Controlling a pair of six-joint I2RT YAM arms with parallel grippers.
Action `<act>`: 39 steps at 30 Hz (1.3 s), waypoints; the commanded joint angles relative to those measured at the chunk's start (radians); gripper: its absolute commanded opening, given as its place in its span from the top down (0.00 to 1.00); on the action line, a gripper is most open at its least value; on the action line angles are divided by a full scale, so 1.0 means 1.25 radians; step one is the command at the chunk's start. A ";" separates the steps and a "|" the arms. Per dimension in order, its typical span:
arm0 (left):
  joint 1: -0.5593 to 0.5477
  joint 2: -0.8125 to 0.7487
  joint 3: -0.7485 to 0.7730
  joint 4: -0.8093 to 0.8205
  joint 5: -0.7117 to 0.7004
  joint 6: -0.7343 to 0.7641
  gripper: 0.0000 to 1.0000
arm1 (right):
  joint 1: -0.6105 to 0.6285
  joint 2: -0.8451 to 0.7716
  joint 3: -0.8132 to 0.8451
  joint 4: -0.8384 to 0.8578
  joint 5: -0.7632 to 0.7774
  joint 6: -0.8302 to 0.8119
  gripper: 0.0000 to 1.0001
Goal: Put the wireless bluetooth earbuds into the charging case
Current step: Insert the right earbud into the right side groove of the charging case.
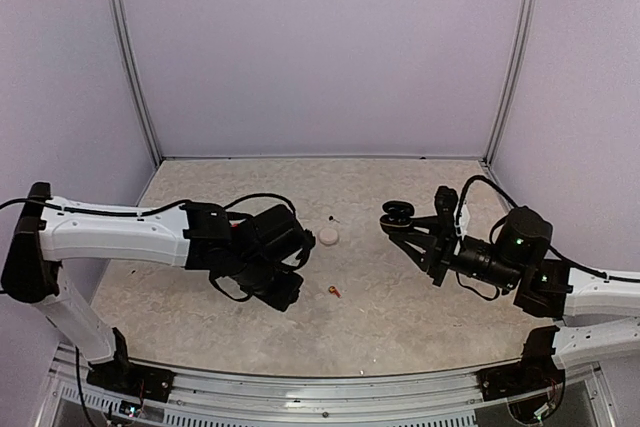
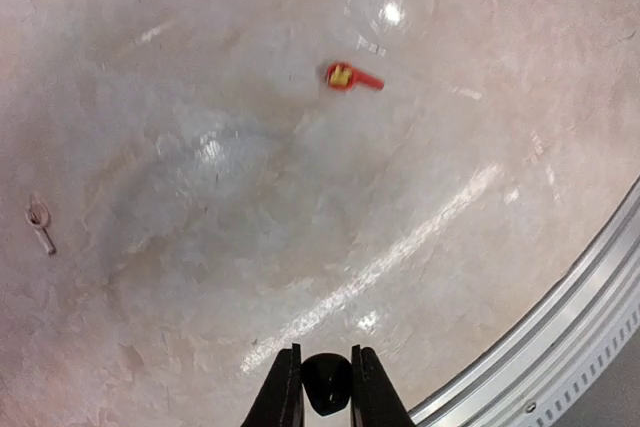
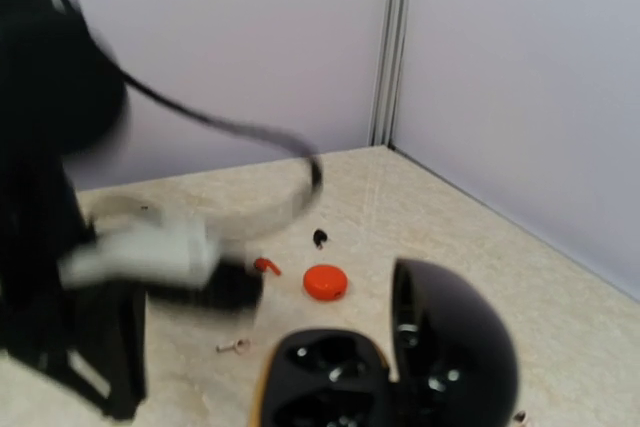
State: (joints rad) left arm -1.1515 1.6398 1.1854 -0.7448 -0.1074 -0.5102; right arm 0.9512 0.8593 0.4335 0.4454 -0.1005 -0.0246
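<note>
The wireless bluetooth earbuds (image 1: pixel 334 292) are seen outside the charging case (image 3: pixel 335 372), all but one lying loose on the worktop (image 1: pixel 400 317). A red-orange earbud (image 2: pixel 352 77) lies near the middle, a little toward the near edge. A loose black earbud (image 3: pixel 320 238) lies just beyond a round case (image 3: pixel 325 281), on the far-edge side of it. That round case is closed and rests flat at the middle of the worktop; it appears orange in the right wrist view and pale from above. A pale grey earbud (image 2: pixel 40 225) lies apart from the red-orange one, nearer the left arm.

The left claw (image 2: pixel 325 362) is closed on a held black earbud (image 2: pixel 325 392), which is pinched between its fingers (image 2: pixel 285 392) above the worktop, close to the near-edge rail (image 2: pixel 560 347).

The right claw (image 1: pixel 403 223) is clamped on the charging case, which is held clear of the worktop on the right side. The case is black and its lid (image 3: pixel 455 347) is swung open. Two dark, glossy wells are seen in its base; they appear unfilled, though the view is blurred.
</note>
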 commanded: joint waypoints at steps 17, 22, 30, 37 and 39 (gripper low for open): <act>-0.087 -0.539 -0.299 0.857 -0.142 0.320 0.88 | -0.009 0.110 0.138 0.077 -0.177 0.008 1.00; -0.110 -0.512 -0.301 0.943 -0.088 0.375 0.88 | 0.002 0.154 0.158 0.105 -0.255 0.052 1.00; -0.164 -0.399 -0.241 0.982 -0.036 0.452 0.90 | 0.040 0.191 0.173 0.121 -0.298 0.044 1.00; -0.176 -0.327 -0.207 0.999 -0.018 0.470 0.92 | 0.065 0.207 0.188 0.116 -0.303 0.028 1.00; -0.176 -0.313 -0.200 1.000 -0.017 0.468 0.92 | 0.069 0.210 0.190 0.115 -0.303 0.028 1.00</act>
State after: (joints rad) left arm -1.3647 1.2278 0.8902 0.4522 -0.1532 0.0490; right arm 1.0206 1.1137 0.6411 0.5606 -0.4648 0.0174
